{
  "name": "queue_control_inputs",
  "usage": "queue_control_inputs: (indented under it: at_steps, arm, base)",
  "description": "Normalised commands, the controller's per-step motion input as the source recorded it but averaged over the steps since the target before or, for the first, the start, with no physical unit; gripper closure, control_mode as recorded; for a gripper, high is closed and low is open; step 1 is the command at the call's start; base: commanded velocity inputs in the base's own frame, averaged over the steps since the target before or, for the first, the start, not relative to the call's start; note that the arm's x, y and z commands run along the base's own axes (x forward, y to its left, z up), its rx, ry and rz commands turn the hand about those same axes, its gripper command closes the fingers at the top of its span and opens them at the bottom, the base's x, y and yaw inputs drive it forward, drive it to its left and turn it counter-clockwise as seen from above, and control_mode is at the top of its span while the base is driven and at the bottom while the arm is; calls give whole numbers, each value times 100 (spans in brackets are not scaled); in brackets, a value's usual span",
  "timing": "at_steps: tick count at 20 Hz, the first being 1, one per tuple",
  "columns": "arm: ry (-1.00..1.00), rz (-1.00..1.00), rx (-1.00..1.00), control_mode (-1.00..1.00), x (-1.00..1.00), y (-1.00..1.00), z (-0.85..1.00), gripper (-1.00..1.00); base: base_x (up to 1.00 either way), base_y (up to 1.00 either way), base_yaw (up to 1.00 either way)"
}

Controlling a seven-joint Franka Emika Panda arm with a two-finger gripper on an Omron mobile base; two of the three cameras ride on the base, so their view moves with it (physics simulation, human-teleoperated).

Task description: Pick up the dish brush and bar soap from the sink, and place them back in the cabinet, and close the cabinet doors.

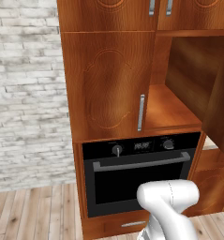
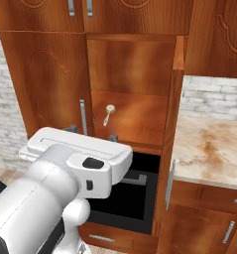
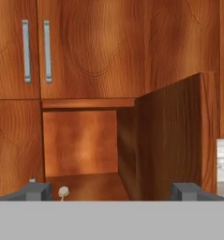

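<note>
The gripper (image 3: 111, 191) hangs spread wide and holds nothing, level with the cabinet (image 2: 132, 64) shelf. The dish brush (image 2: 108, 113) lies on that shelf; left cabinet door (image 1: 108, 84) closed, right door (image 3: 172, 140) swung open above the oven (image 1: 139, 171)

The tall reddish-brown wooden cabinet (image 1: 176, 110) shows a smooth, slightly shiny grain, and its left carved door (image 1: 106, 84) carries a brushed silver metal bar handle (image 1: 141, 112). Below the cabinet, the black built-in oven (image 1: 139, 171) has a glossy glass front and a grey metal rail. On the cabinet shelf lies the small dish brush with a cream head (image 2: 108, 114), which looks like matt plastic. Right of the cabinet, the tan marble counter (image 2: 211, 149) looks polished. Left of the cabinet, the whitish brick wall (image 1: 26, 93) looks rough.
</note>
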Motion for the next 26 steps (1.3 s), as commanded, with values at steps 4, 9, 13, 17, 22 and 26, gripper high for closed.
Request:
queue_control_inputs:
  at_steps: [4, 9, 13, 17, 22, 26]
  arm:
    - [-1, 0, 0, -100, 0, -33, -23, -100]
    - [0, 0, 0, -100, 0, -32, -17, -100]
    - [0, 0, 0, -100, 0, -30, -16, -100]
    - [0, 0, 0, -100, 0, -28, -12, -100]
    - [0, 0, 0, -100, 2, -19, -12, -100]
    - [0, 4, 0, -100, 5, -13, -16, -100]
  base:
    - [0, 0, 0]
    - [0, 0, 0]
    - [0, 0, 0]
    - [0, 0, 0]
    - [0, 0, 0]
    - [0, 0, 0]
